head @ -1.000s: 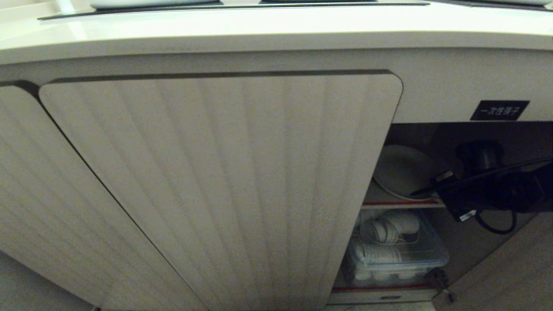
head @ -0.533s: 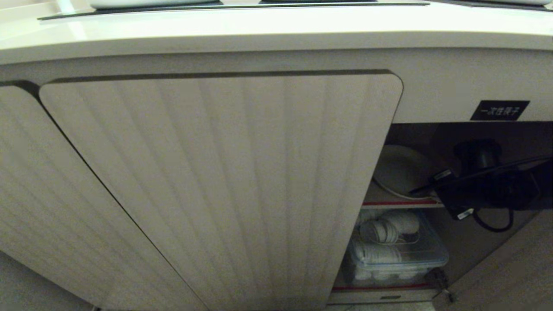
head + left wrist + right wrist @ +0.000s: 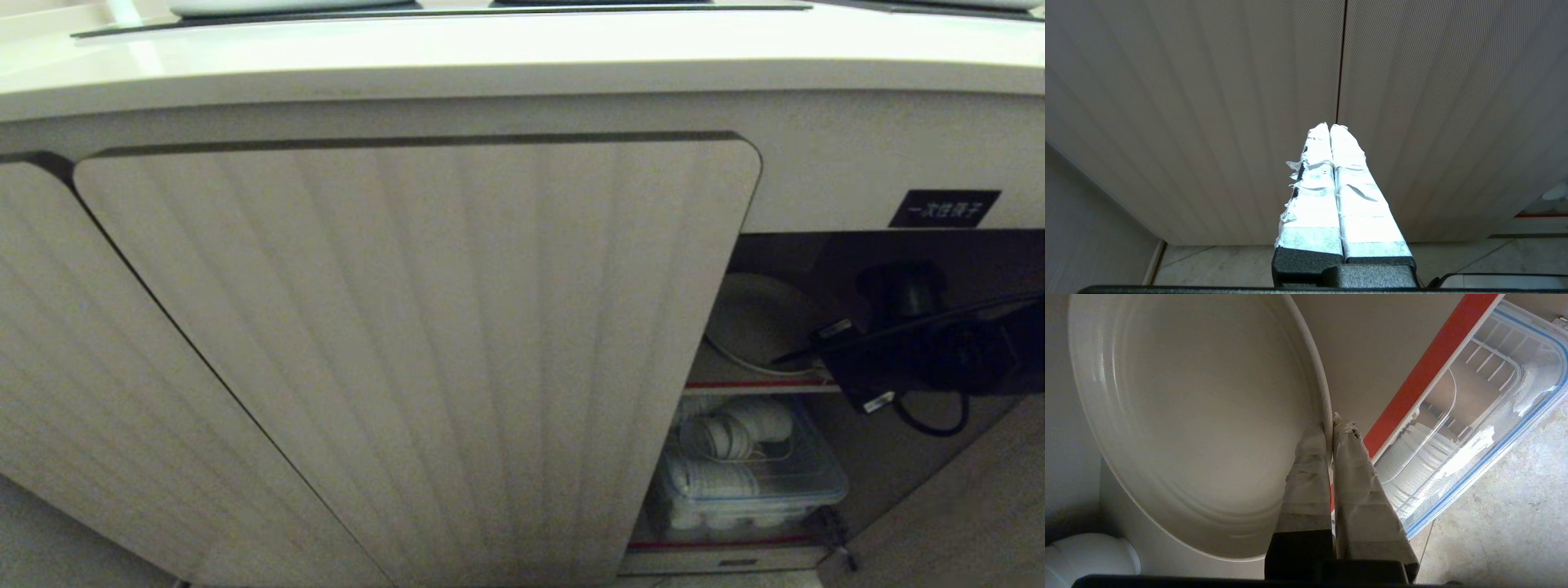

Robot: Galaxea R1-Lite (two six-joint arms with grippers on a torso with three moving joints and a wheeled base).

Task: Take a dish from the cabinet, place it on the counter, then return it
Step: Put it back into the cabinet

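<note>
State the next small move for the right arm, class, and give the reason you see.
Probably open the gripper and let go of the dish on the red-edged shelf. The right gripper is shut on its rim, and the dish sits inside the cabinet.

dish [image 3: 1200, 416]: cream-white, round, shallow, low rim, tilted on my cabinet's upper shelf, rim pinched in my right gripper [image 3: 1330, 425] | cabinet [image 3: 424, 343]: beige ribbed doors, right bay open, red-edged shelf | counter [image 3: 522, 57]: glossy cream, above the doors
</note>
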